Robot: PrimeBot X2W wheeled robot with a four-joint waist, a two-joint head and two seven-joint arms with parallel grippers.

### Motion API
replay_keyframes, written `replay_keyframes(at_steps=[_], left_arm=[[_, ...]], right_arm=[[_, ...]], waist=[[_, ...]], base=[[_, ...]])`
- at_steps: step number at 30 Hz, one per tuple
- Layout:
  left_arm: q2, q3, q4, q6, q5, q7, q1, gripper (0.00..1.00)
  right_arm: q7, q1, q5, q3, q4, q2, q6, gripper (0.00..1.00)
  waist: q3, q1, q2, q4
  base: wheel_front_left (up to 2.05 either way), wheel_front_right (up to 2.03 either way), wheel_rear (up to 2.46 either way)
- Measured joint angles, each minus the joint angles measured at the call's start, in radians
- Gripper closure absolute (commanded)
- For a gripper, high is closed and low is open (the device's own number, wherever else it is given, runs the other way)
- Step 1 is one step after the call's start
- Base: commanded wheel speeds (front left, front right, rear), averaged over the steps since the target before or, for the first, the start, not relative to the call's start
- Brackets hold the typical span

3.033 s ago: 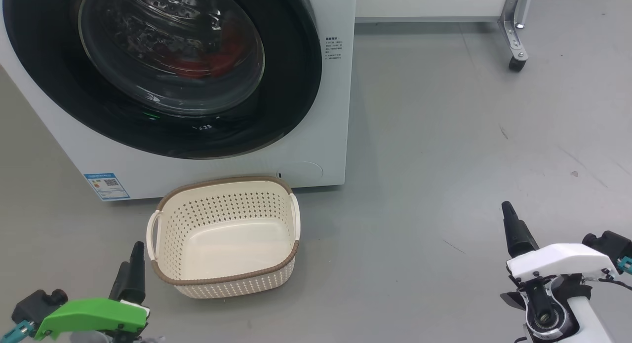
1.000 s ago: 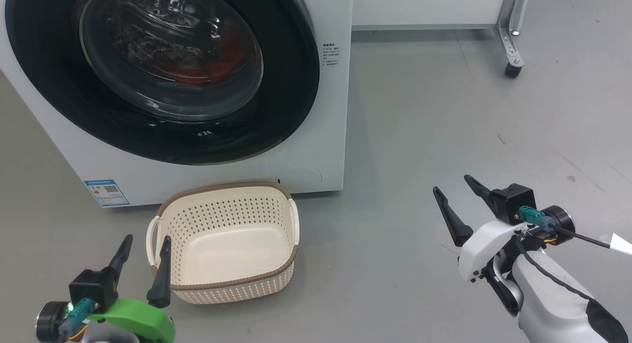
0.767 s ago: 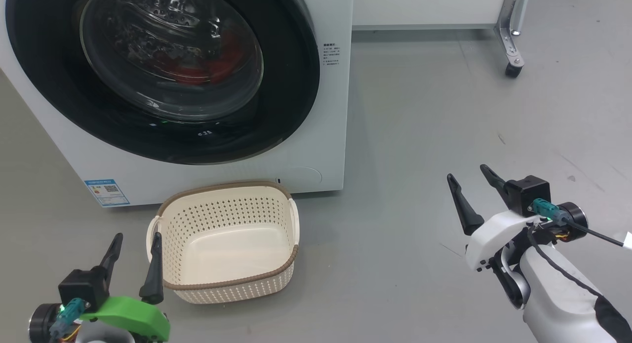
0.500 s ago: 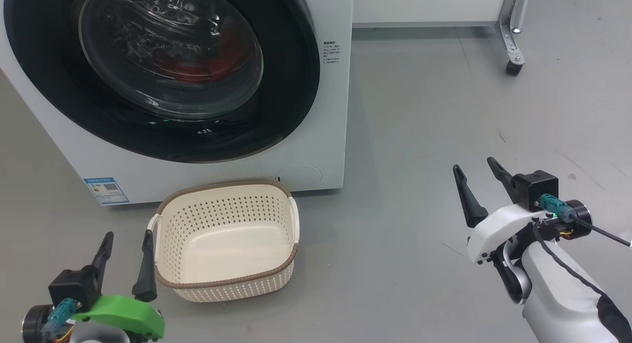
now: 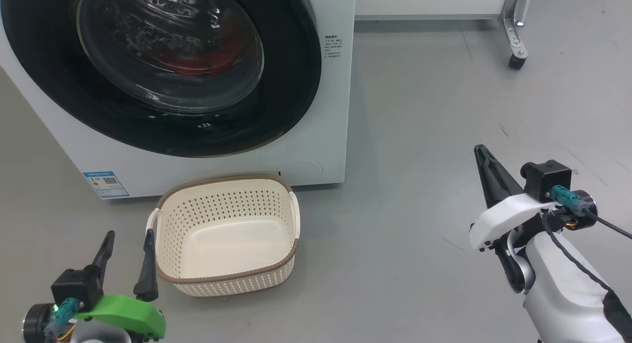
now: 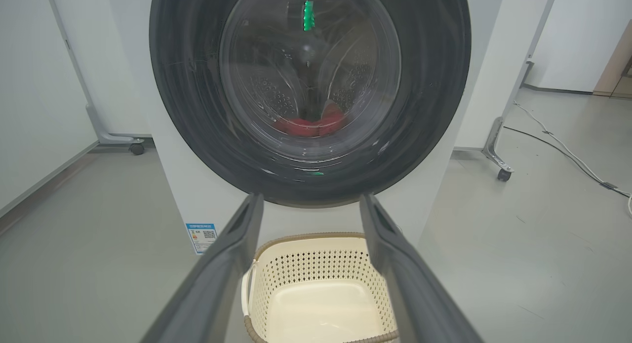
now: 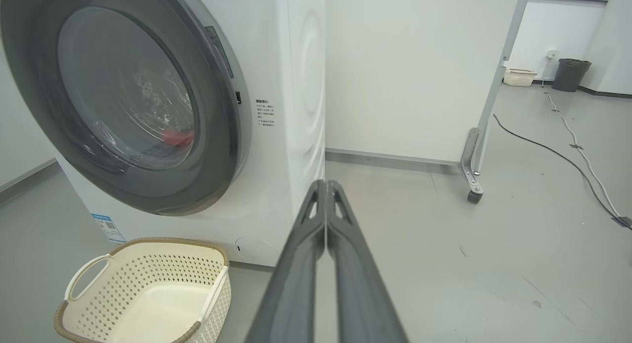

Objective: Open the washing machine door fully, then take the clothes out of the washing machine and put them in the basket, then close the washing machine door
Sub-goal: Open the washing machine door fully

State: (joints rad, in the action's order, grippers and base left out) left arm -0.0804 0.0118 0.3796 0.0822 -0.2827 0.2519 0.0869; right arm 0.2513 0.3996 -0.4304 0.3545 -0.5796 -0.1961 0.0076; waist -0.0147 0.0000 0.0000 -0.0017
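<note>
Flooring (image 5: 419, 135) of smooth grey carried everything. The washing machine (image 5: 333, 116) stood on it toward the far left in the head view, its white front facing the robot. The washing machine door (image 5: 291, 86) lay shut against that front, a glossy black rim around the bulging glass bowl. The basket (image 5: 222, 178) sat on the floor just in front of the machine's base, below the door and nearer the machine's right front corner than its left; it stood upright with nothing in it. The clothes (image 5: 197, 66) showed as a red heap through the glass, low in the drum, and the left wrist view had them at the bottom of the bowl.

The left pincer (image 5: 129, 234) hung over the near left of the floor, just beside the basket's left handle, its fingers spread wide and holding nothing. The right pincer (image 5: 483, 153) was over the near right of the floor, well apart from machine and basket, fingers pressed together on nothing. A small blue label (image 5: 106, 184) marked the machine's lower left front corner. A metal castor leg (image 5: 516, 61) rested at the far right.
</note>
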Motion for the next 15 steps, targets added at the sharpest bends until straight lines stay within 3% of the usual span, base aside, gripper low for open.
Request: replay_keyframes(at_steps=[15], left_arm=[[0.007,-0.016,-0.022,0.020,0.003,0.000,0.005,0.00]], right_arm=[[0.001,0.019,-0.251,-0.232,0.094,0.099,0.080,1.00]], waist=[[-0.089,0.0000,0.0000,0.019]], base=[[0.00,0.00,0.00]])
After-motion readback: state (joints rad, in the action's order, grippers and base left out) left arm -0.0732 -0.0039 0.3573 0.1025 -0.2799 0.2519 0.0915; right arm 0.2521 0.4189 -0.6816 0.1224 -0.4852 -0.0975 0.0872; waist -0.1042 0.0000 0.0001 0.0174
